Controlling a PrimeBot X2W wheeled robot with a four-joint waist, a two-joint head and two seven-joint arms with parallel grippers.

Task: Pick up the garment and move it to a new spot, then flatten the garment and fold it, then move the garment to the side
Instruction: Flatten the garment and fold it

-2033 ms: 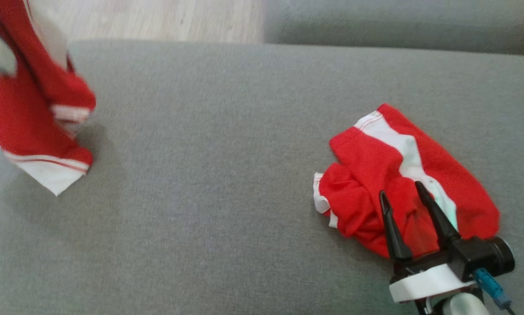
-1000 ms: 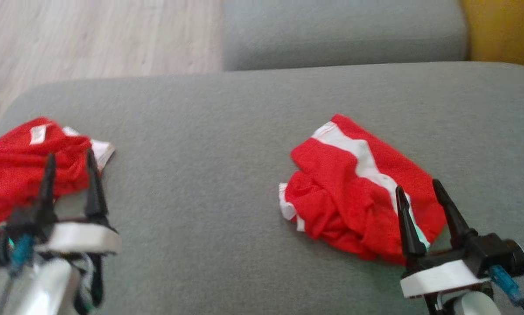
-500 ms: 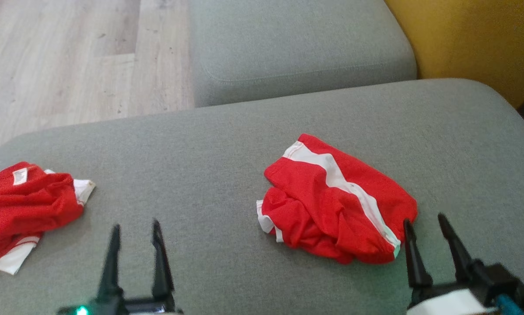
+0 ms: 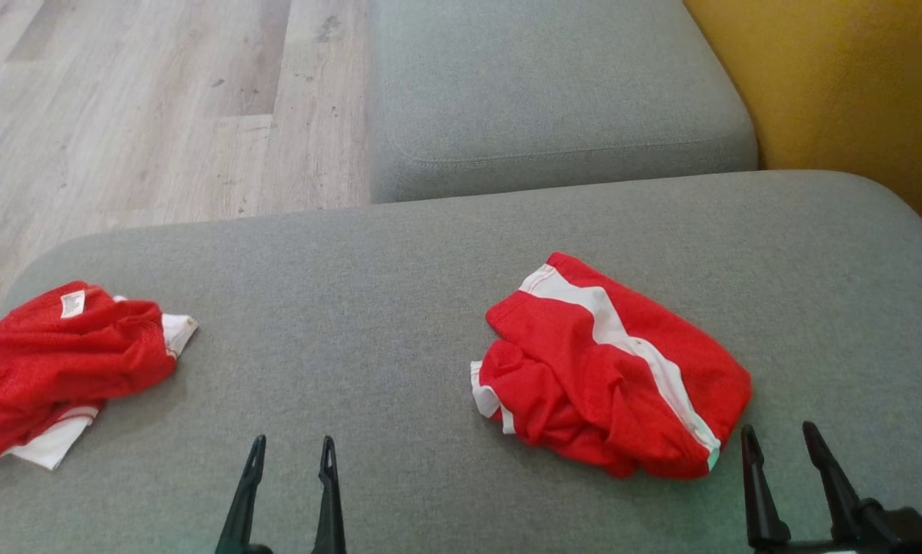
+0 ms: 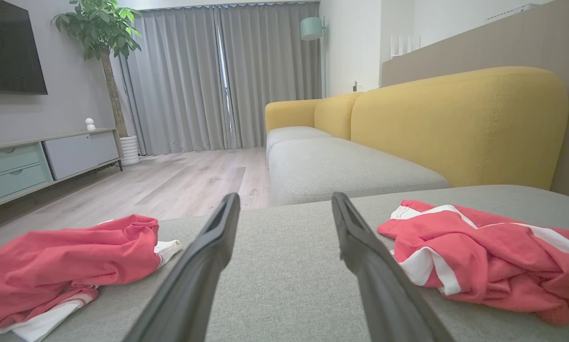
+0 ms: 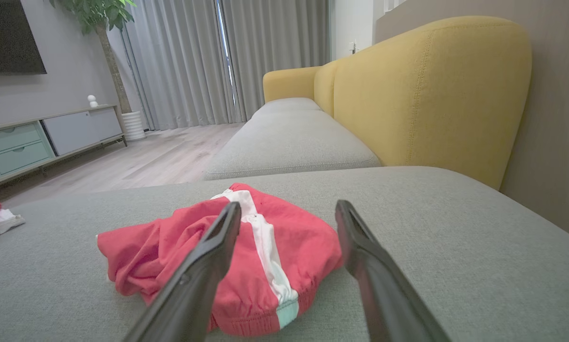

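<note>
In the head view, left gripper (image 4: pixel 292 442) and right gripper (image 4: pixel 779 428) hang open and empty at the cushion's (image 4: pixel 353 292) near edge, with the shirt (image 4: pixel 68 362) apparently set aside at its left edge; the left wrist view faces bare cushion between the heaps; the right wrist view frames the right-of-centre shorts (image 6: pixel 284 237), likely next.

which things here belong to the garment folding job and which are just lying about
Job: red garment with white stripe; crumpled red garment with tag; left hand and right hand, both open; grey cushion under them.
Just there: yellow sofa back; potted plant; cabinet; wood floor.
</note>
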